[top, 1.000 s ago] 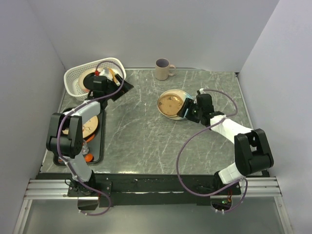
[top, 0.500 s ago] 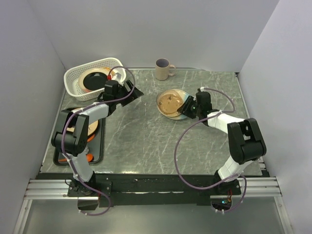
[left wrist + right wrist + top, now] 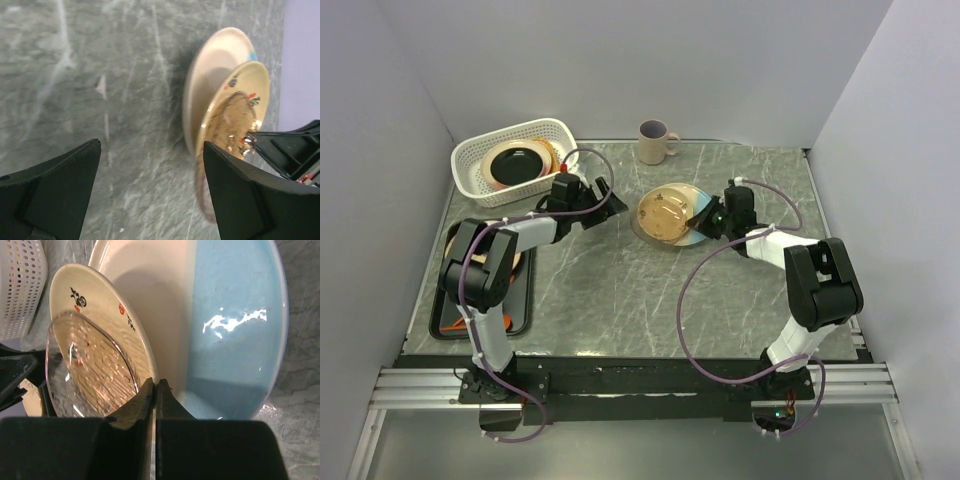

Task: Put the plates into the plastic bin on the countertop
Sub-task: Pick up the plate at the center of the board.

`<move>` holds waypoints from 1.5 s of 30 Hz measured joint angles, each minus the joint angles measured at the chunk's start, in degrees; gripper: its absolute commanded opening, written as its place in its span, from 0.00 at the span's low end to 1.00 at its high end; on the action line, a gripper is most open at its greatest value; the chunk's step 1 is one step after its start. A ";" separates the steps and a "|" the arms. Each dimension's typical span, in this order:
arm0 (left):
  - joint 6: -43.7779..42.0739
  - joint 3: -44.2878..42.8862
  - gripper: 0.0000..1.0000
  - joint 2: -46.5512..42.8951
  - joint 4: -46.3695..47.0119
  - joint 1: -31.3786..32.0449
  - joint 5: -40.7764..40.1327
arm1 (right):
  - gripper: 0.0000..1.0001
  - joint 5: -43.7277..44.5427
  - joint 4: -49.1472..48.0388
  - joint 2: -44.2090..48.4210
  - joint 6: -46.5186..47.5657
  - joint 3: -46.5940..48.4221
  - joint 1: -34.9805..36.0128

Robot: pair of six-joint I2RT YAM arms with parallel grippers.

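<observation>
The white perforated plastic basket [image 3: 470, 172], a dark round plate [image 3: 517, 165] inside, sits far left on the grey-green marbled desk [image 3: 620, 290]. Just right of it, the left gripper [image 3: 598, 192] gapes wide, empty. Further right, in front of the beige mug [image 3: 654, 142], the right gripper [image 3: 154, 386] pinches the rim of the tilted cream plate [image 3: 100, 305] above a white-blue plate [image 3: 235, 315].

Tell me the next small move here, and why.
Probably ease the open left gripper forward to the free rim of the cream plate. The right gripper pinches the opposite rim, tilting it up off the white-blue plate, and the plastic bin sits on the left arm's side, so a handover looks sensible.
</observation>
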State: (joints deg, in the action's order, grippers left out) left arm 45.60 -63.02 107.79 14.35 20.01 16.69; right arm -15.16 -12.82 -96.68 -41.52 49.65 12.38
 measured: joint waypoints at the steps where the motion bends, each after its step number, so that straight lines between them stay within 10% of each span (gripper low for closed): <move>1: 0.04 0.00 0.88 0.00 0.24 0.22 0.02 | 0.01 -0.13 0.00 0.00 0.00 0.00 -0.07; 19: 0.24 0.13 0.69 -0.04 5.75 2.71 5.84 | 0.02 -1.03 0.15 0.00 0.28 -0.04 -0.81; 32: -0.35 0.11 0.02 0.92 4.61 7.19 8.13 | 0.02 -1.27 0.42 0.00 0.50 -0.04 -1.46; 45: -1.42 0.11 0.01 1.55 2.93 7.26 6.14 | 0.08 -1.60 0.39 -0.02 0.50 -0.04 -1.51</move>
State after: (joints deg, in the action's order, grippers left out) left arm 44.18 -62.92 109.34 17.28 27.27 22.83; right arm -16.75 -12.43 -96.71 -41.01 49.60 10.87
